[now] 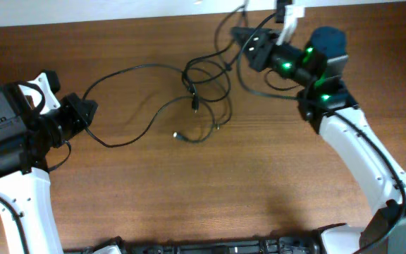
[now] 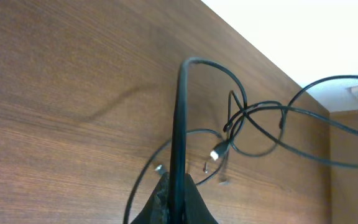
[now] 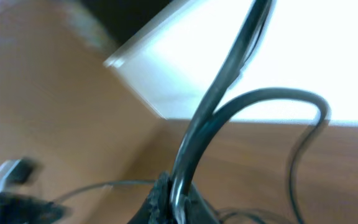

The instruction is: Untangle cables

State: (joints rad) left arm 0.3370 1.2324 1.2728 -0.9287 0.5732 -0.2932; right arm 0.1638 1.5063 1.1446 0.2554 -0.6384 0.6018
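Left claw (image 1: 90, 109) and right claw (image 1: 237, 34) each pinch the cables (image 2: 180, 112) tight, apparently separate strands.

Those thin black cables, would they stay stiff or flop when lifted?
Probably floppy: the cables hang in loose loops between the grippers. Likely light, slightly springy: one arcs up from the left gripper unsupported. The crossing loops may snag.

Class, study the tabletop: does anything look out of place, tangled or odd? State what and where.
Yes: the cables cross in a knot above the middle of the table, loops overlapping, plug ends hanging loose beside it. The left gripper and right gripper each clamp a strand leading into it. Nothing looks damaged.
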